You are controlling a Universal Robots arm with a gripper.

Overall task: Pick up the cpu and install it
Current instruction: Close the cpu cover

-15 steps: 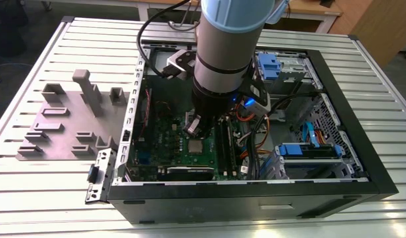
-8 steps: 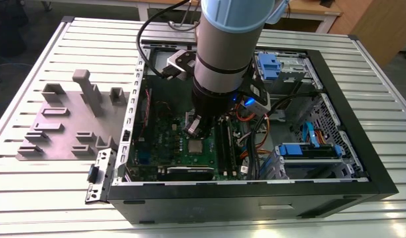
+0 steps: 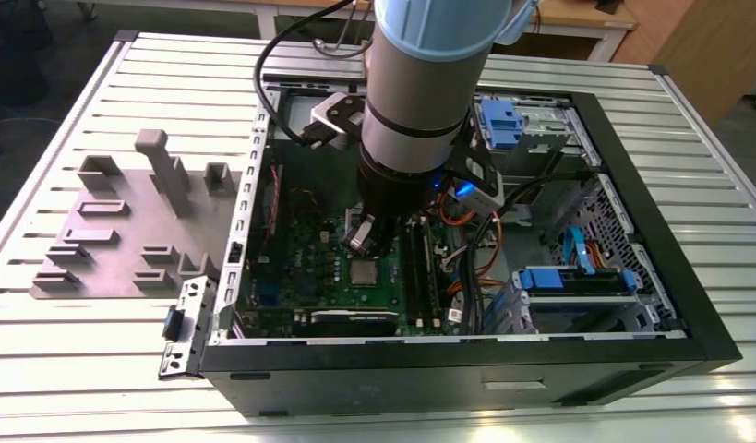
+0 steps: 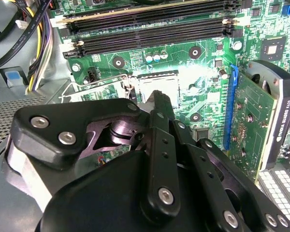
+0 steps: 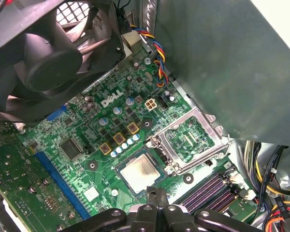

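Note:
The cpu (image 3: 364,272) is a small silvery square lying flat in its socket on the green motherboard (image 3: 306,251) inside the open computer case. In the first wrist view the cpu (image 5: 141,172) sits beside the socket's silver metal frame (image 5: 191,139), which is swung open. My gripper (image 3: 358,233) hangs just above the board, close over the cpu. Its black fingers (image 5: 157,197) are shut together with nothing between them. In the second wrist view the fingers (image 4: 160,104) cover part of the socket (image 4: 157,83).
Black memory slots (image 4: 154,29) and a graphics card (image 4: 275,116) flank the socket. A black fan (image 5: 38,58) and coloured cables (image 5: 152,46) hang nearby. Blue drive bays (image 3: 575,281) fill the case's right side. A grey holder plate (image 3: 119,231) lies on the table at the exterior view's left.

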